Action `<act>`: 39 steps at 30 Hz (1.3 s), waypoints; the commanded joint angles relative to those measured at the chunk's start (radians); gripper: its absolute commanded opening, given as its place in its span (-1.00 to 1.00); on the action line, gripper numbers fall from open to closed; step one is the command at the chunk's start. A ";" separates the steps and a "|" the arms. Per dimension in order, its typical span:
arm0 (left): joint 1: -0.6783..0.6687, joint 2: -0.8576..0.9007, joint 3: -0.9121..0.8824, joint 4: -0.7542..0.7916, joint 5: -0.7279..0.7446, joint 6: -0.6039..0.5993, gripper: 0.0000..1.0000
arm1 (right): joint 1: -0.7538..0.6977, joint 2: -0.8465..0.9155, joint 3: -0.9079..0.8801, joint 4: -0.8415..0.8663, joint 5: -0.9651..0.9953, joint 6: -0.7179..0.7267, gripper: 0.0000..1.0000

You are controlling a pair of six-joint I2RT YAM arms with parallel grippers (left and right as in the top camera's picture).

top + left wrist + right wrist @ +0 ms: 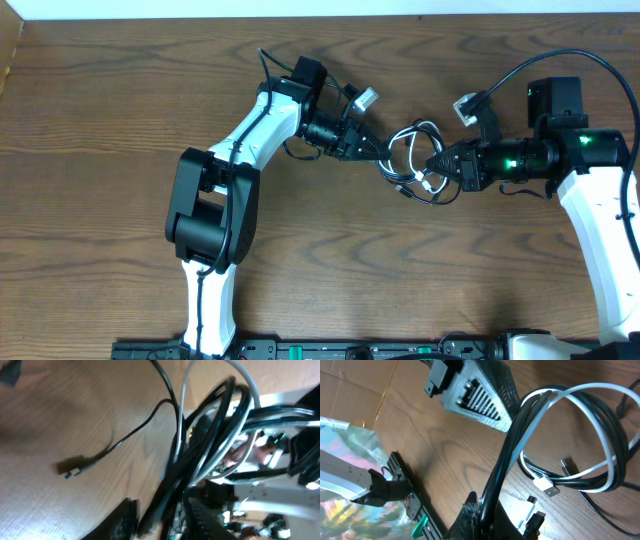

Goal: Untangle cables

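Note:
The cables [412,150] hang as a black-and-white looped bundle above the table's middle, between my two grippers. My left gripper [376,152] sits at the bundle's left edge. In the left wrist view black strands [215,425] and a white strand [247,387] run down between its narrowed fingers [125,520]. A loose black end with a small plug [70,471] lies on the wood. My right gripper [437,162] is at the bundle's right side, shut on a black strand [520,425]. The white cable [590,400] loops beyond, with its plug [547,485] hanging in the air.
The left arm's wrist camera housing [475,390] hangs close above the bundle. A cardboard edge [10,50] stands at the far left. A black rail [350,350] runs along the table's front edge. Brown wood shows all round the bundle.

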 commanded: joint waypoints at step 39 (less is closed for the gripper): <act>0.007 -0.356 0.009 -0.108 -0.396 0.028 -0.85 | 0.220 0.278 0.008 0.390 0.052 0.415 -0.98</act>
